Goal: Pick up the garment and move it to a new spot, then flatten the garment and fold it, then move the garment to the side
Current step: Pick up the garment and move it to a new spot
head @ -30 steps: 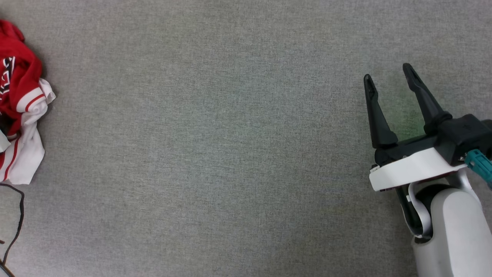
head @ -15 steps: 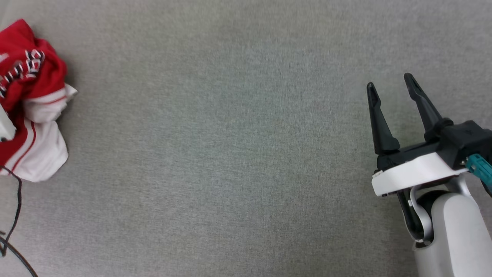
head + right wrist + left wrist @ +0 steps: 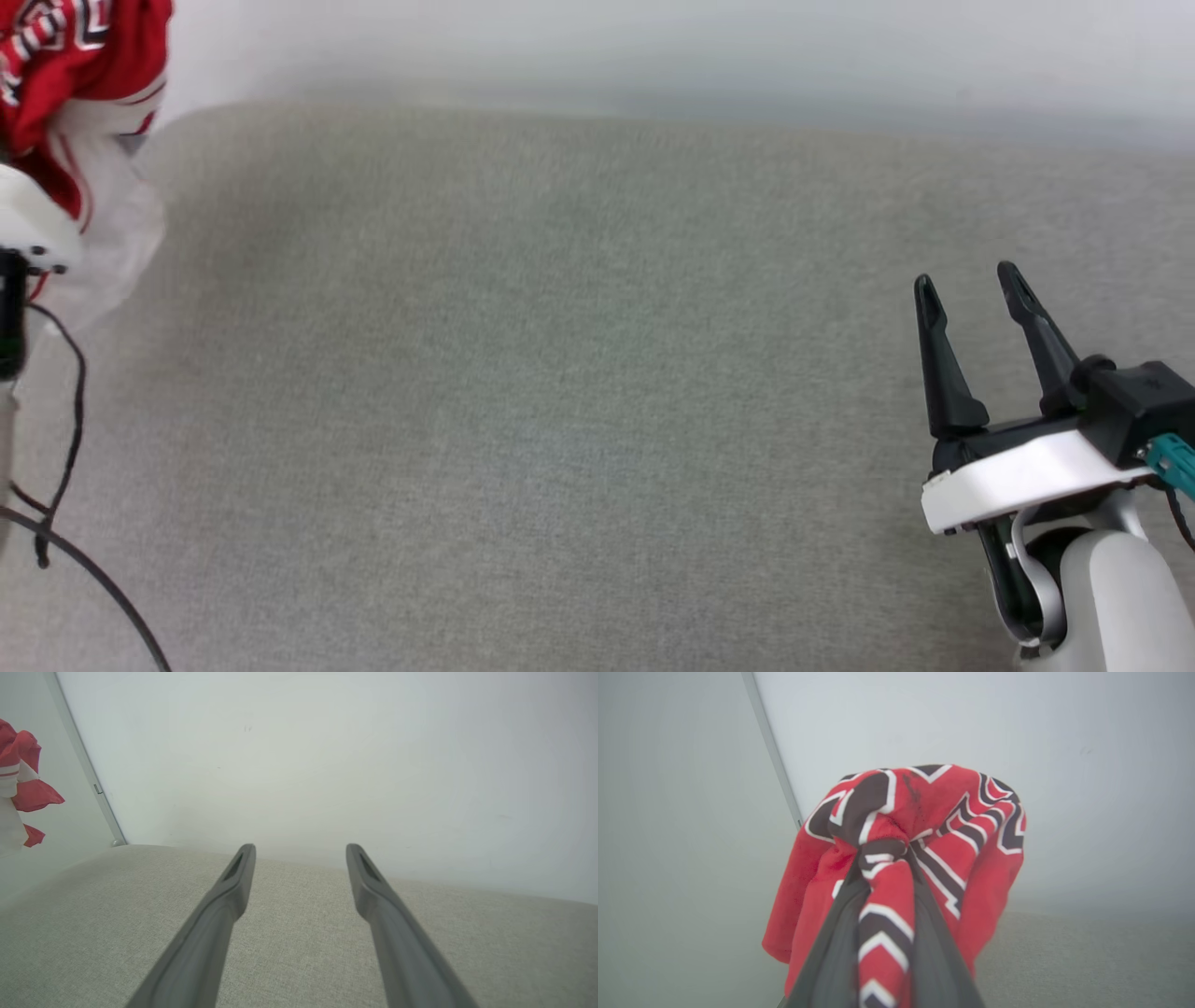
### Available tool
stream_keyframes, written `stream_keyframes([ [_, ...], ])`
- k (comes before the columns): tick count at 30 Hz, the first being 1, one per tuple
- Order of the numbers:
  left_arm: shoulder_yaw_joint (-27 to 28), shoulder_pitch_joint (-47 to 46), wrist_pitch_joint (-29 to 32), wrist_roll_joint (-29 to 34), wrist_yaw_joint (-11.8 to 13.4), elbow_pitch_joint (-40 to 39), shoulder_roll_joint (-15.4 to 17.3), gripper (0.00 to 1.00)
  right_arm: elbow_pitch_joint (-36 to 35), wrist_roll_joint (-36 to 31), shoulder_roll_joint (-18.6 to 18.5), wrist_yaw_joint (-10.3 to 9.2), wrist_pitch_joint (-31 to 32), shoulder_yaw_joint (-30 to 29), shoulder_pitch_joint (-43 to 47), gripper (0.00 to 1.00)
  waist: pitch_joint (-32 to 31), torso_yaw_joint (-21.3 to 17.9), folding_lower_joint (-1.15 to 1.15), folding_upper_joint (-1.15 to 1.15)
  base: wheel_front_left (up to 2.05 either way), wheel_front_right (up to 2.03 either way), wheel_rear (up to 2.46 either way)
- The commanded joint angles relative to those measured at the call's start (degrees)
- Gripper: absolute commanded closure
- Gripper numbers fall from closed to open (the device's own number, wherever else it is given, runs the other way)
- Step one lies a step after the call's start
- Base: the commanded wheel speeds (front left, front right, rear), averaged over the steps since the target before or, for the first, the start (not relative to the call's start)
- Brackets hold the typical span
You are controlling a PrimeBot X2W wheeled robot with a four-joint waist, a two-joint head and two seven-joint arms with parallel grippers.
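**While the garment (image 3: 924, 812) hangs bunched in the left gripper (image 3: 883, 858), the right gripper (image 3: 966, 277) stands open**

Where the two dark fingers (image 3: 833, 952) of the left gripper come together, a fold of red cloth with black, white-edged lettering is pinched tight between them. The rest of the garment spills over and around the tips in a crumpled bundle. Letter shapes wrap across the top and right of that bundle, too creased to read.

In the head view the garment (image 3: 84, 56) sits at the upper left corner, lifted off the grey surface (image 3: 560, 420). It is red above, with a blurred white part bearing thin red stripes hanging below. The white housing (image 3: 23, 219) of the left arm covers part of it. In the right wrist view a red and white slice of the garment (image 3: 18, 779) shows at the left edge, in the air before the wall.

The woven grey surface lies beneath, and a pale wall (image 3: 653, 47) rises behind its far edge. A thin metal strip (image 3: 773, 751) runs up the wall behind the garment. A black cable (image 3: 70, 420) loops down beside the left arm at the lower left.

The right gripper is well apart from the garment, at the lower right. Its fingers are spread wide, and the surface shows between them in its own wrist view (image 3: 301, 848).
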Motion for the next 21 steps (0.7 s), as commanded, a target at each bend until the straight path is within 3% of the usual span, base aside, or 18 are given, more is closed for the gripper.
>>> stream_keyframes([
  [1,-0.2,1.4,-0.7,0.1,0.2,-1.5,-1.0,1.0,-0.2,0.5,0.0,-0.02,0.2,-0.2,1.1,0.0,-2.7,-2.0,0.01,0.0,0.0,0.0,0.0],
  [8,-1.4,7.8,-1.8,-0.6,1.5,-13.3,-4.7,1.0,-1.2,1.5,0.1,-0.02,1.2,-1.5,4.4,0.0,-5.3,-6.5,0.01,0.0,0.0,0.0,0.0],
  [17,-7.3,18.7,0.5,-0.4,4.0,-30.5,-11.5,1.0,-2.8,1.9,0.1,-0.02,2.4,-2.3,7.5,0.0,-5.4,-14.8,0.01,0.0,0.0,0.0,0.0],
  [21,-11.8,21.0,2.0,-0.2,3.1,-33.7,-15.2,1.0,-3.1,2.4,0.1,-0.02,2.5,-1.7,7.1,0.0,-3.7,-17.9,0.01,0.0,0.0,0.0,0.0],
])
